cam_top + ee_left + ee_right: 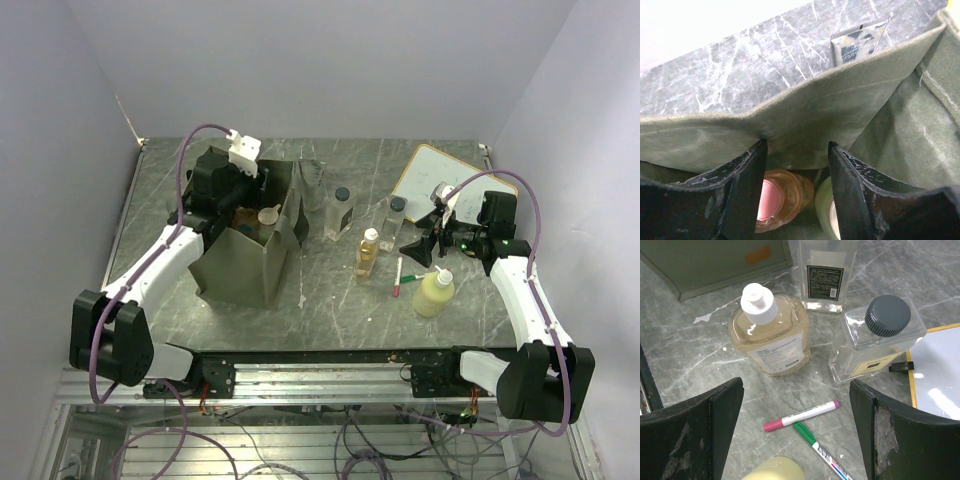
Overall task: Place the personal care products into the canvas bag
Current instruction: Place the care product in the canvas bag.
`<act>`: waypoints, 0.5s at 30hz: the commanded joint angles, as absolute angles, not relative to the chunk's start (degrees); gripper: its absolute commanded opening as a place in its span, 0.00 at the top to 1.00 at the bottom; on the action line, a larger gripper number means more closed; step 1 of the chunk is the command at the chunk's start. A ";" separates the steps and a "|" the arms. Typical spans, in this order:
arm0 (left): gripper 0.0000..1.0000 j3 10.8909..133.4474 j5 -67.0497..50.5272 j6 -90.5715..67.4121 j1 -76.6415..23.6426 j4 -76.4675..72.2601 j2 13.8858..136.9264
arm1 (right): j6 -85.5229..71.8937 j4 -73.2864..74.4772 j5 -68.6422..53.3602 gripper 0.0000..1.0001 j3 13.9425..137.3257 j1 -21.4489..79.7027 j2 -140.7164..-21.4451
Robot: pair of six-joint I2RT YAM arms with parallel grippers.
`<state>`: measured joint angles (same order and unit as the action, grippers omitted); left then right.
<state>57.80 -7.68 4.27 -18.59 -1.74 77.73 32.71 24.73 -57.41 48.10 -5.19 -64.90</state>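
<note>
The olive canvas bag [240, 268] stands at the left. My left gripper [247, 207] reaches into its mouth, open [796, 145], with nothing between the jaws. Below it inside the bag lie an orange bottle [785, 192] and a pale green bottle [825, 205]. A grey tube [857, 42] lies behind the bag. On the table stand two clear dark-capped bottles [340, 212] [396, 222], an amber bottle [368, 252] and a pale yellow bottle [435, 292]. My right gripper [425, 250] hangs open [795, 385] over the table, to the right of the amber bottle [770, 332] and a clear bottle [875, 337].
A pink marker [802, 416] and a green marker [822, 450] lie under my right gripper. A wooden-framed whiteboard [440, 175] rests at the back right. The bag's far wall [805, 112] stands just ahead of my left fingers. Walls close the table on three sides.
</note>
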 commanded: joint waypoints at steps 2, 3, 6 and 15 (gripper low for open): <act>0.34 61.79 -6.21 5.99 -18.98 0.83 75.64 | 33.40 24.62 -58.01 0.13 47.63 -5.54 -64.58; 0.33 62.10 -6.05 6.12 -18.98 1.32 75.55 | 33.33 24.57 -58.01 0.13 47.59 -5.54 -64.58; 0.29 63.06 -5.15 6.28 -18.98 3.09 75.29 | 33.23 24.52 -58.01 0.13 47.61 -5.58 -64.59; 0.21 67.32 -2.76 7.93 -18.98 9.53 72.77 | 28.67 21.47 -53.36 0.13 48.32 -5.54 -63.34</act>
